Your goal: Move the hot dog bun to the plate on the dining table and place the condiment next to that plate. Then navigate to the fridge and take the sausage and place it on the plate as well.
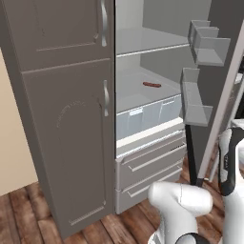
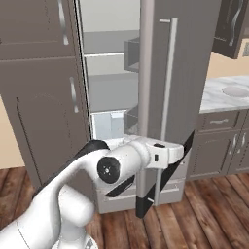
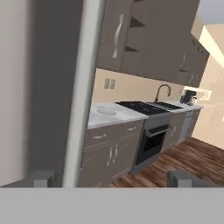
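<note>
Here the claw (image 3: 111, 179) is seen in the hand view with its two dark tips set wide apart, one at the lower left and one at the lower right. Nothing is held between them. The pale vertical handle of the fridge door (image 3: 83, 87) is seen just right of the left tip; whether the tip touches it cannot be told.

The sausage (image 1: 152, 85) is found in the left base view, lying on a middle shelf (image 1: 143, 93) inside the open fridge (image 1: 147, 57), about midway back and well apart from the arm. Below that shelf a clear drawer (image 1: 147, 116) is seen, and beneath it two closed grey drawers (image 1: 152, 164).

The door is swung out to the right, with its bins (image 1: 198, 102) facing the interior. In the right base view the door (image 2: 170, 97) is seen edge-on with a long handle (image 2: 168, 97), and the forearm is stretched across to it at lower height. Open room is left between the door bins and the shelf fronts. Wood floor (image 1: 28, 214) is seen in front of the cabinet (image 1: 66, 119).

Beyond the door, a marble bench (image 3: 109, 116), a stove (image 3: 151, 131) and a sink faucet (image 3: 162, 92) are seen along the wall.
</note>
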